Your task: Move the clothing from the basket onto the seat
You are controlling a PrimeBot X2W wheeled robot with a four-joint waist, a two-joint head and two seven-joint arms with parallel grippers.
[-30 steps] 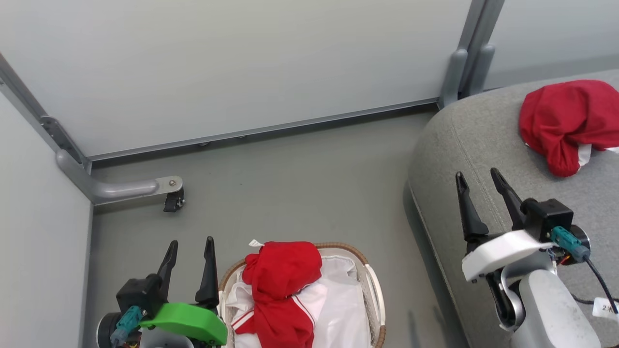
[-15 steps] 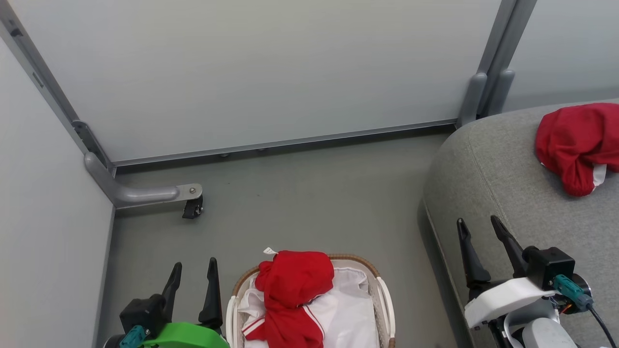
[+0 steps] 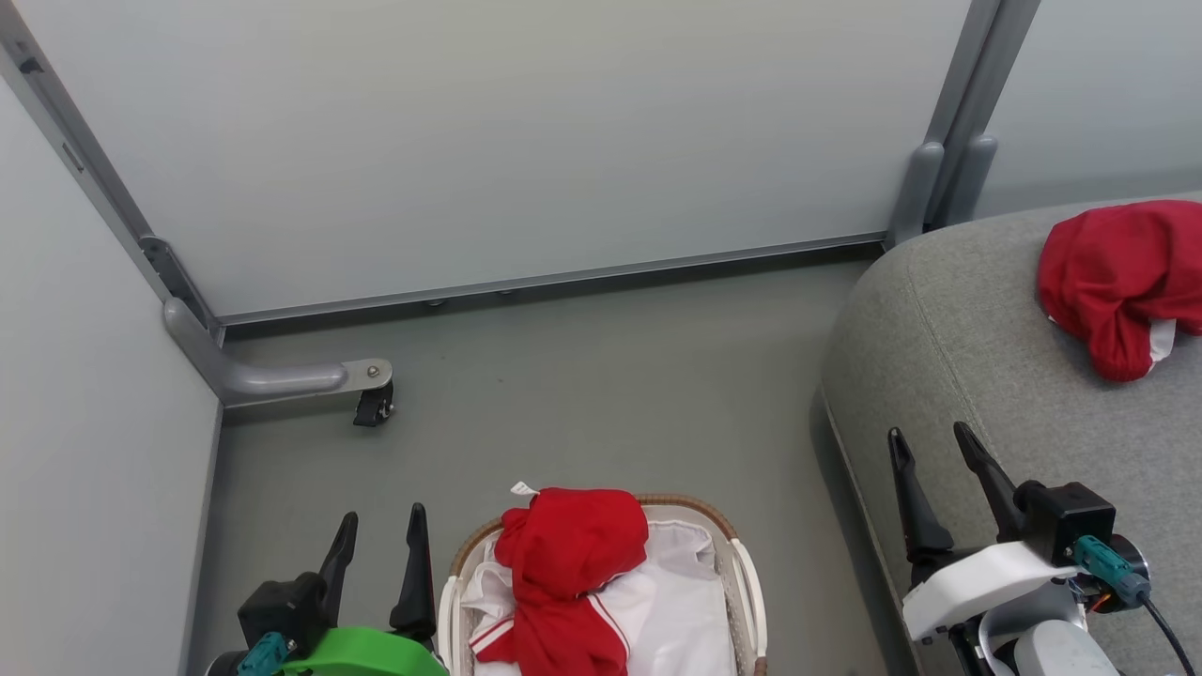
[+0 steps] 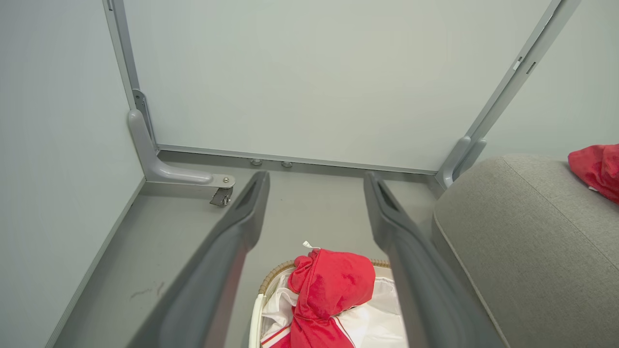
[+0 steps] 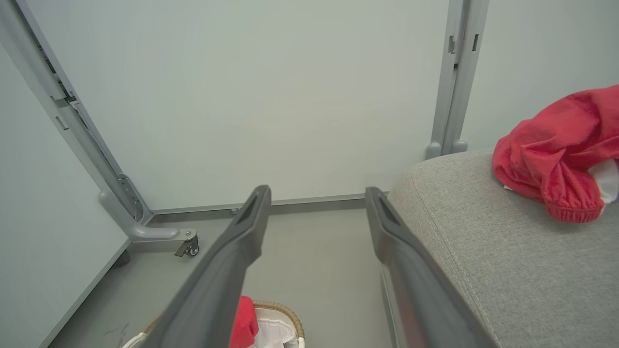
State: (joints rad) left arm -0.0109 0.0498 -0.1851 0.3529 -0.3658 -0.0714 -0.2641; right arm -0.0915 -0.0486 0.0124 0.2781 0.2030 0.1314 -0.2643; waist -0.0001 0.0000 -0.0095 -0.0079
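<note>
Left gripper point(image 3: 384, 512) at lower left, fingers spread, nothing between them, just beside the basket point(image 3: 747, 573). Caster foot point(image 3: 373, 406) of the wall panel sits on the grey floor point(image 3: 601, 394) further back. Red garment point(image 3: 568, 554) with white striped trim is heaped in the basket's left half over the white liner point(image 3: 681, 610), its top lapping the woven rim. Right gripper point(image 3: 928, 432) at lower right, fingers apart, empty, above the left edge of the grey seat point(image 3: 977, 376). Second red garment point(image 3: 1113, 272) lies bunched on the seat, far right, well apart from the right gripper.
</note>
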